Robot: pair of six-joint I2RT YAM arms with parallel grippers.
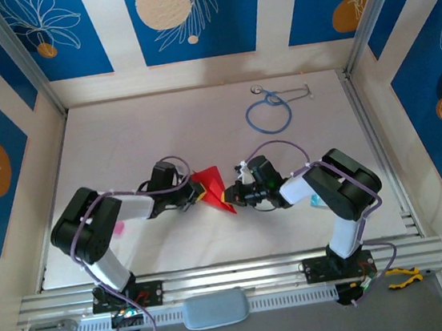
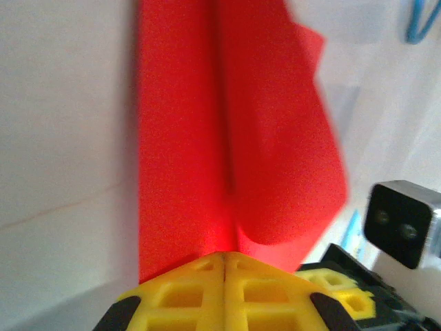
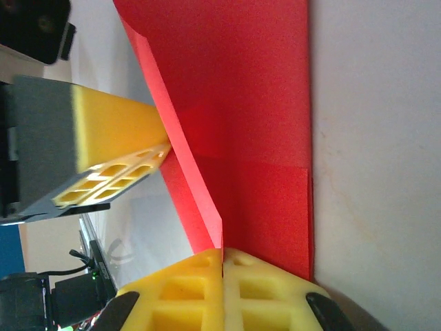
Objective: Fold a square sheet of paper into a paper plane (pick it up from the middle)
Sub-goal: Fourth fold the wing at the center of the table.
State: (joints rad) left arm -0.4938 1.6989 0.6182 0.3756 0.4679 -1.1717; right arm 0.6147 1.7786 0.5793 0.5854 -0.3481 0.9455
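sheet of paper (image 1: 212, 189): plain bright red | left end effector (image 2: 225, 265), right end effector (image 3: 222, 256): yellow, grid holes | stethoscope (image 1: 268, 113): blue | table (image 1: 160, 132): off-white | wall panels (image 1: 227, 19): blue, white leaf outlines, orange and cream discs | cables (image 1: 80, 231): purple

This is a robotics lab cell. A white table (image 1: 160, 132) sits boxed in by aluminium framing (image 1: 235, 278) and walls of blue printed panels (image 1: 229, 35).

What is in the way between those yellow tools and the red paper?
Nothing visible. The left tool and the right tool are each shut on the red paper itself, one at either side. The blue stethoscope lies apart, toward the table's far side.
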